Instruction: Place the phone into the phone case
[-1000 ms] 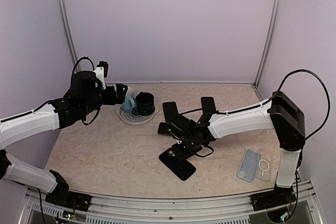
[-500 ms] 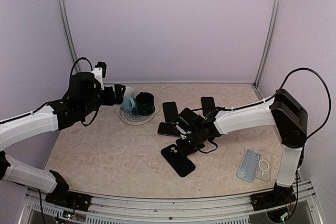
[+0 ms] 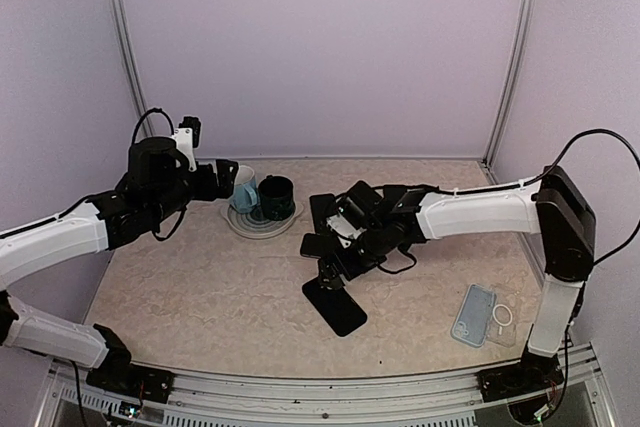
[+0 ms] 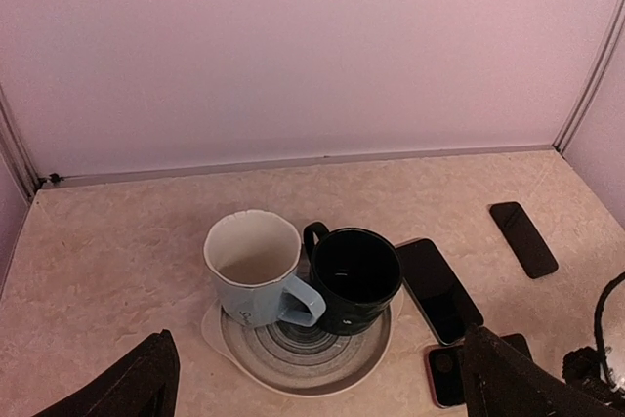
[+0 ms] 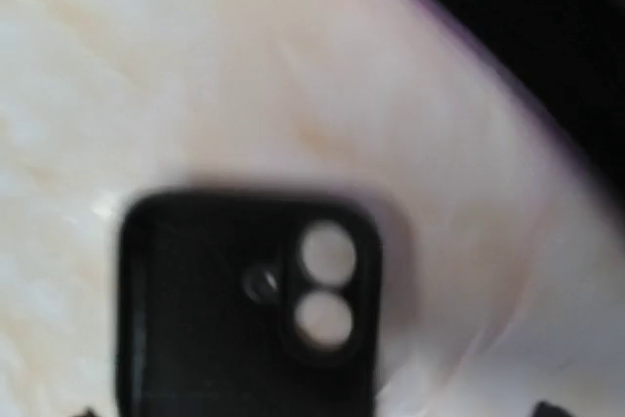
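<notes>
A black phone case lies flat on the table; the blurred right wrist view shows its two camera holes. My right gripper hovers over the case's far end, open, its tips just showing at the bottom corners of its wrist view, holding nothing. Black phones lie behind it: one beside the plate, also in the left wrist view, a small one, and one further back. My left gripper stays open, raised by the mugs.
A light blue mug and a black mug stand on a ringed plate at the back left. A clear phone case lies at the front right. Purple walls enclose the table on three sides.
My right gripper, shut on the black case's end before, has opened and lifted back off it. The case now rests flat. The left arm has barely moved.
</notes>
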Robot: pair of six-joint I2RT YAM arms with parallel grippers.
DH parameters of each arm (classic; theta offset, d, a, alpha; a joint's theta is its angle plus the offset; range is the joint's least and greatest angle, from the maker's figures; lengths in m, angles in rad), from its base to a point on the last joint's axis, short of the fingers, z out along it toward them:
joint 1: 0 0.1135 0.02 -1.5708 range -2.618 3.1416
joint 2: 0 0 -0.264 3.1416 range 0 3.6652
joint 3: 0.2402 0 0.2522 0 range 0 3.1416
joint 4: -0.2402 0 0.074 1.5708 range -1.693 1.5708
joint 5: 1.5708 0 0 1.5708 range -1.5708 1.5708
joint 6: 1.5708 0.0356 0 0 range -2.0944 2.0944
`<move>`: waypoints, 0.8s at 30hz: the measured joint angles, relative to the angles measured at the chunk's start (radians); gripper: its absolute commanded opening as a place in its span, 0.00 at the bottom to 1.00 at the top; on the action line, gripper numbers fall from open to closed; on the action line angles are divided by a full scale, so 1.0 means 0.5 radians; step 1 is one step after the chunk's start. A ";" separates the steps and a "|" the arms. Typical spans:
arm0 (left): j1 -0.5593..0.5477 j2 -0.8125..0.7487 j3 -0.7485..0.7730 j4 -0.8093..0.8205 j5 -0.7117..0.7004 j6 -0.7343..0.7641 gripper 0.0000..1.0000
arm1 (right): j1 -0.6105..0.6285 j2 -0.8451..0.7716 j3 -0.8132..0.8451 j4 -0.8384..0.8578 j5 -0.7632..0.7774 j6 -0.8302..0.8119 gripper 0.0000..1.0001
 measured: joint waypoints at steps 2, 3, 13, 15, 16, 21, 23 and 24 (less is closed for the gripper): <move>0.008 0.000 -0.007 0.007 -0.001 0.005 0.99 | -0.050 -0.032 0.105 -0.061 -0.026 -0.204 0.99; 0.011 0.000 -0.008 0.006 -0.002 0.007 0.99 | -0.085 -0.037 0.171 -0.082 -0.042 -0.299 0.99; 0.052 0.017 -0.008 0.008 0.011 0.020 0.99 | -0.359 0.378 0.851 -0.262 -0.065 -1.082 0.99; 0.056 0.031 -0.008 0.007 0.024 0.020 0.99 | -0.361 0.503 0.958 -0.317 -0.069 -1.175 0.99; 0.056 0.037 -0.008 0.007 0.029 0.020 0.99 | -0.371 0.564 1.015 -0.341 -0.075 -1.217 0.99; 0.061 0.057 -0.008 0.007 0.041 0.020 0.99 | -0.393 0.745 1.138 -0.417 -0.137 -1.348 0.99; 0.063 0.068 -0.008 0.007 0.053 0.020 0.99 | -0.401 0.790 1.176 -0.440 -0.150 -1.374 0.99; 0.063 0.073 -0.008 0.007 0.061 0.020 0.99 | -0.405 0.816 1.192 -0.447 -0.154 -1.383 0.99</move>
